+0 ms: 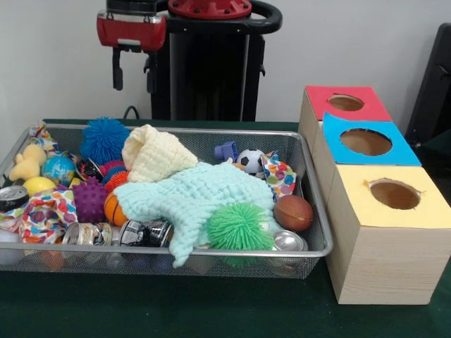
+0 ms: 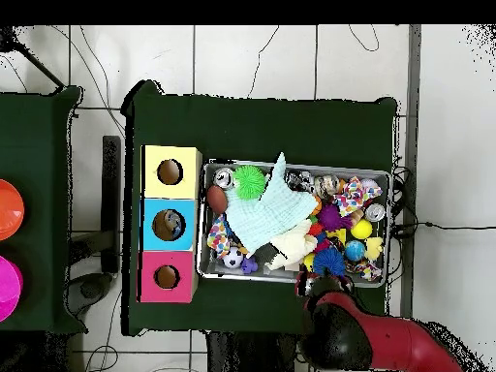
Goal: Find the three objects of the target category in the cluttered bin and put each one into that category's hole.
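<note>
My gripper (image 1: 134, 73) hangs open and holds nothing, high above the far left rim of the wire bin (image 1: 211, 251). In the bin a mint knit cloth (image 1: 197, 197) and a cream knit cloth (image 1: 156, 153) cover the middle. Around them lie a blue spiky ball (image 1: 104, 139), a green spiky ball (image 1: 240, 227), a purple knobbly ball (image 1: 89, 199), an orange basketball (image 1: 115, 209), a brown ball (image 1: 293, 213), a soccer ball (image 1: 249, 160) and a globe ball (image 1: 58, 169). Metal tins (image 1: 146, 231) and patterned cloths (image 1: 46, 215) lie along the front. Whatever is under the cloths is hidden.
Right of the bin stands a row of wooden boxes, each with a round hole: red top (image 1: 345, 103), blue top (image 1: 366, 143), yellow top (image 1: 394, 195). From overhead the red arm (image 2: 358, 329) sits by the bin's lower edge (image 2: 291, 278).
</note>
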